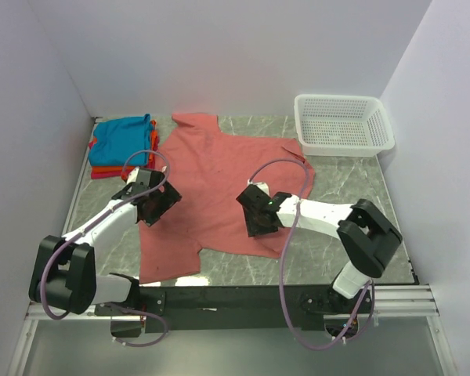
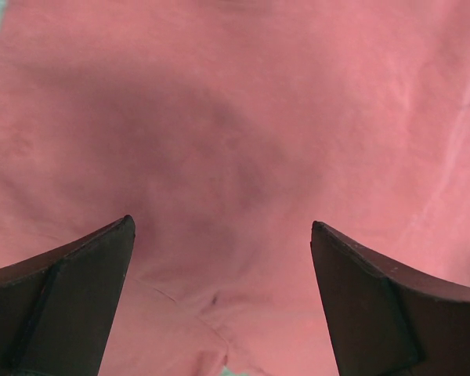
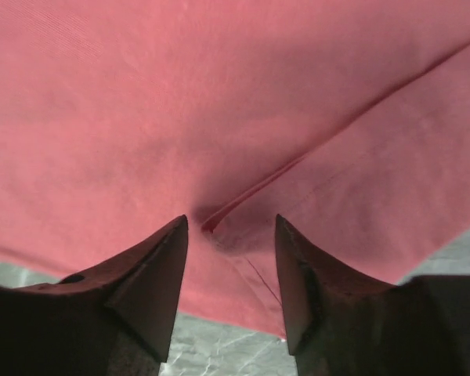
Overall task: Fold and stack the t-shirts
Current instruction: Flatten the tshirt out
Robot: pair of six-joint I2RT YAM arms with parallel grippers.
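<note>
Top external view has the large pink shirt (image 1: 219, 184) spread out and unfolded on the counter (image 1: 345, 196), collar toward the left, so its folding looks barely begun. Just past its far left sleeve sits a stack of folded shirts (image 1: 121, 145), teal on top with orange and red beneath, which looks finished. The left gripper (image 1: 160, 205) hangs wide open over the pink shirt's left side, holding nothing. The right gripper (image 1: 258, 213) hovers near the shirt's right hem, jaws partly apart astride a raised crease, not pinching it. What remains, I judge, is folding this shirt and adding it to the stack.
</note>
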